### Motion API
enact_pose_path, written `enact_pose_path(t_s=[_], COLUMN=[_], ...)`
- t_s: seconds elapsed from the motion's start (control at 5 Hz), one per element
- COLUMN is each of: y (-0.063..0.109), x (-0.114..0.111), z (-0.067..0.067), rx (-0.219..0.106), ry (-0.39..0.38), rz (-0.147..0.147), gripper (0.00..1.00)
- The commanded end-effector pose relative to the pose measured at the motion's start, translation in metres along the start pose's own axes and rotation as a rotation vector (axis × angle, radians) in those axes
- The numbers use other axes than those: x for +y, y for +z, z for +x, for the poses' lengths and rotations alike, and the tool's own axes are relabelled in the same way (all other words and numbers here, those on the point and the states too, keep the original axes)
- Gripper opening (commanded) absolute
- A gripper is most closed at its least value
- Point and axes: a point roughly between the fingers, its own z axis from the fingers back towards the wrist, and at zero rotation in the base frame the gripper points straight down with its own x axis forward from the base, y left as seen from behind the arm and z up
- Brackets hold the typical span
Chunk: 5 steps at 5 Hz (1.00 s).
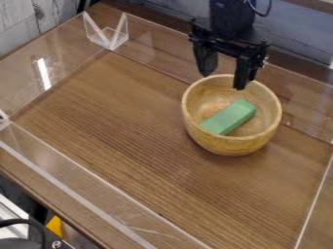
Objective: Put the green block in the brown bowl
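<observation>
Wide wood-grain surface (130,126) here, dark brown boards running from far left to near right, ringed by low clear plastic walls (58,185). A small clear folded stand (107,31) sits at the far left corner. Beyond the near wall, bottom left, some dark gear with a yellow patch, too cut off to name.

The bowl (196,131) sits right of centre, upright, pale tan, thick rim. And there is the block (228,119), lying inside the bowl on its floor, touching nothing above it. Its long axis runs diagonally, low end toward the near left, far end tipped up toward the far right wall of the bowl.

The gripper (229,66) hangs just above the bowl's far rim, pointing down, jaws spread apart and empty, clear of the block.

Room to move: big open stretch of boards left and front of the bowl. To the right, the bowl is fairly near the clear side wall.
</observation>
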Motion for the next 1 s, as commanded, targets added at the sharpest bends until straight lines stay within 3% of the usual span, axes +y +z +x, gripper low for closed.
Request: enact_pose_path(t_s=[0.0,0.4,0.8], y=[0.008,0.017,0.021], x=[0.001,-0.004,0.01], z=[0.012,0.011,0.01], rx=[-0.063,-0.065,-0.068], ry=[0.02,0.08,0.153], rz=[0.016,0.033,0.053], gripper=[1.0,1.0,1.0])
